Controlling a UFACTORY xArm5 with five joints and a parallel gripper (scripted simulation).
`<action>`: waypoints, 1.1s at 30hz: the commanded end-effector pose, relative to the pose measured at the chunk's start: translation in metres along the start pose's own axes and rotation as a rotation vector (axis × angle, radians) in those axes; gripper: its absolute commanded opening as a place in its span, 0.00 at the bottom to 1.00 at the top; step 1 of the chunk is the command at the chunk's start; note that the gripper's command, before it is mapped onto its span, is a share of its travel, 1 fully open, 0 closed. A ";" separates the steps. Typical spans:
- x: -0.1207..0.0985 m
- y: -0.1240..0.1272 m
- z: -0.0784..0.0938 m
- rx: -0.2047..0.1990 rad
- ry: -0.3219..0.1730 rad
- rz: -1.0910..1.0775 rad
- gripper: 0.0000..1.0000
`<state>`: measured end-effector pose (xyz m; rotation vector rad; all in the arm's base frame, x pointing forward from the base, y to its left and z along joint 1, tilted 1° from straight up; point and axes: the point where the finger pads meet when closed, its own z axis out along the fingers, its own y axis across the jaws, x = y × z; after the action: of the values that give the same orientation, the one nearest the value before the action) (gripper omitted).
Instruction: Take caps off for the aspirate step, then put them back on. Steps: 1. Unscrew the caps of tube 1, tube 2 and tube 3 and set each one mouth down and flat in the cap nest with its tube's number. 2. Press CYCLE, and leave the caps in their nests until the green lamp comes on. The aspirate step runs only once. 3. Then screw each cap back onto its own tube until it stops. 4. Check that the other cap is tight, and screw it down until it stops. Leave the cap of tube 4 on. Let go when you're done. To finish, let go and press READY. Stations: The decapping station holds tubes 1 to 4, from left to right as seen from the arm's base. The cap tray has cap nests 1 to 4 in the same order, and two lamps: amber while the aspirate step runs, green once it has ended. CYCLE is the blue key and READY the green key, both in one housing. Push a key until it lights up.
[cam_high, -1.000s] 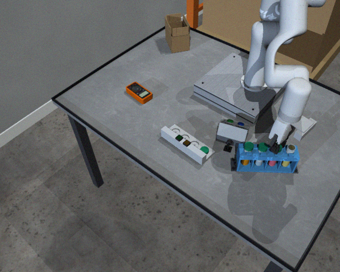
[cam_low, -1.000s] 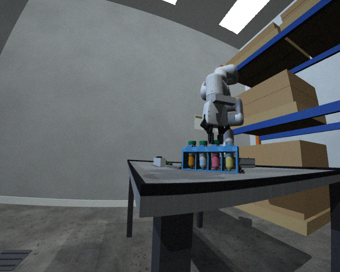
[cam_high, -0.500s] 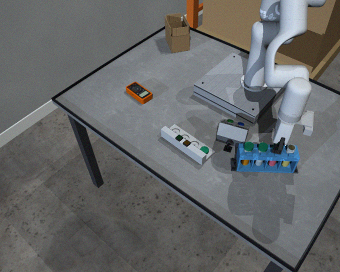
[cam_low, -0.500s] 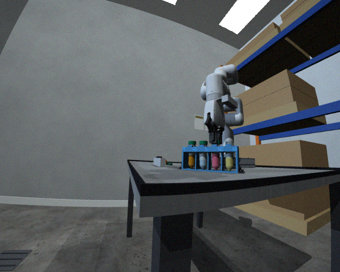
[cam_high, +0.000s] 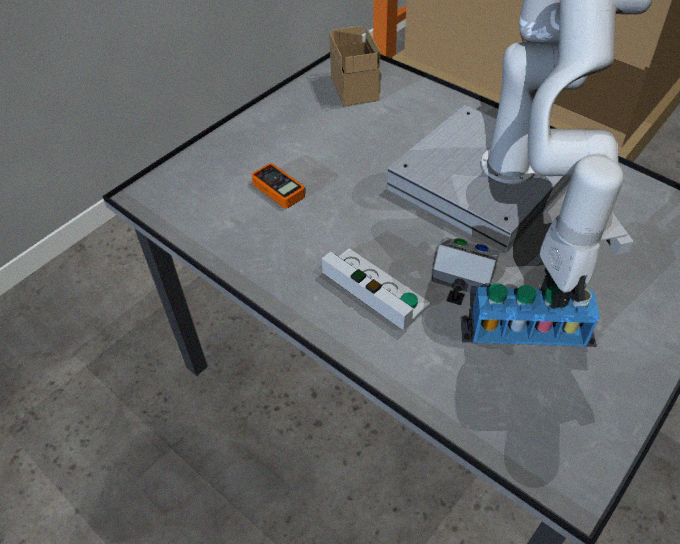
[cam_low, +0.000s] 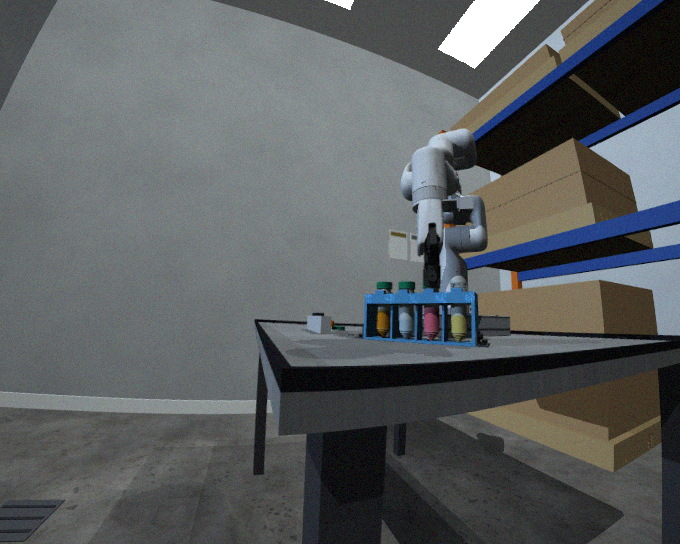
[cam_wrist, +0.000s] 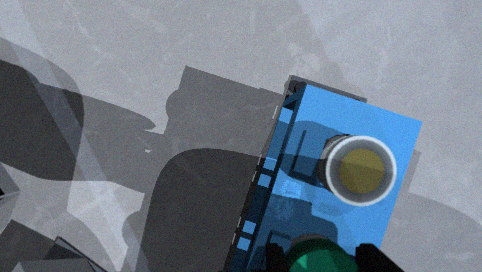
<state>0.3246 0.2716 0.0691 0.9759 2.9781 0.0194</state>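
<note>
End effector (cam_high: 562, 296) clamped on green cap (cam_wrist: 317, 256) of the pink tube (cam_high: 544, 326) in blue rack (cam_high: 589, 317); neighbouring yellow tube (cam_wrist: 361, 170) uncapped; one cap (cam_high: 408, 299) lies in tray (cam_high: 340, 271).

The cap tray (cam_high: 362, 290) lies left of the key housing (cam_high: 463, 264) and tube rack (cam_high: 530, 334).

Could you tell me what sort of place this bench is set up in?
It looks like a warehouse or stockroom corner used as a lab bench: blue-beamed shelving stacked with cardboard boxes stands behind the table, which carries a blue tube rack and an orange multimeter.
</note>
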 end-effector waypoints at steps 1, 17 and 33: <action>-0.001 0.001 -0.001 -0.005 0.010 -0.247 0.00; -0.001 0.001 -0.001 -0.007 0.010 -0.471 0.00; -0.001 0.001 -0.001 -0.005 0.010 -0.221 0.46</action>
<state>0.3247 0.2712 0.0689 0.3662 3.1120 0.0134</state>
